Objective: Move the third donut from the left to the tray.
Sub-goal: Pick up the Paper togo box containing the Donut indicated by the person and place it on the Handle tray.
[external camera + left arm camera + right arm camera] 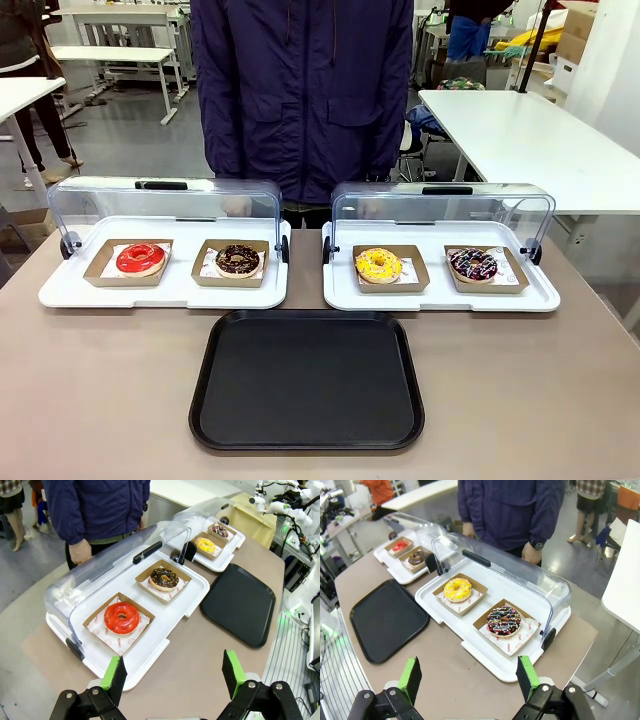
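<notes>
The third donut from the left (378,264) has yellow glaze with sprinkles and sits in a brown cardboard holder on the right white tray; it also shows as the yellow donut (457,589) and, far off, the yellow donut (205,544). The black tray (307,379) lies bare at the table's near middle, also seen as the black tray (240,602) and the black tray (386,619). My left gripper (174,672) hangs open above the table's left end. My right gripper (469,676) hangs open above the right end. Neither touches anything.
Two white trays (165,290) (440,295) with raised clear domed covers stand side by side. They hold a red donut (140,258), a chocolate donut (238,260) and a dark sprinkled donut (473,264). A person in a dark jacket (300,90) stands at the far edge.
</notes>
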`<action>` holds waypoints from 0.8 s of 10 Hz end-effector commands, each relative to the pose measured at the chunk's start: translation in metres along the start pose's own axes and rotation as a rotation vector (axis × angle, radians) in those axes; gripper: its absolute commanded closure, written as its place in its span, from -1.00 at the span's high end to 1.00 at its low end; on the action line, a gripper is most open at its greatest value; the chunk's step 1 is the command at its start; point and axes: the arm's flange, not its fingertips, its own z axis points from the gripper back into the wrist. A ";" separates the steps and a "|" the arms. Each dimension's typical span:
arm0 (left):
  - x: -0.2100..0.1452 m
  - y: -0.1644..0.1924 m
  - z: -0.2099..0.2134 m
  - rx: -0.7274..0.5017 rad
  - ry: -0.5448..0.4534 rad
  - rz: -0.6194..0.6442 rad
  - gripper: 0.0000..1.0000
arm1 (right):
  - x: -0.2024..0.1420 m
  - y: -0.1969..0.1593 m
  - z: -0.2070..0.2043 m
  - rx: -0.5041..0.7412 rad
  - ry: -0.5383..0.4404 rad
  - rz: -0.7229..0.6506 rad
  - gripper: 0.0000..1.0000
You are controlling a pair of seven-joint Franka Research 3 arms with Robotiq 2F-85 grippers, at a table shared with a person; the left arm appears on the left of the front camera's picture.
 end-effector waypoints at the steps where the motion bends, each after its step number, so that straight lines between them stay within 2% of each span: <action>1: 0.001 -0.001 0.000 -0.009 -0.009 -0.011 1.00 | 0.003 -0.003 0.000 0.004 -0.028 0.024 1.00; 8: 0.001 -0.001 0.000 -0.009 -0.009 -0.011 1.00 | 0.003 -0.003 0.000 0.004 -0.028 0.024 1.00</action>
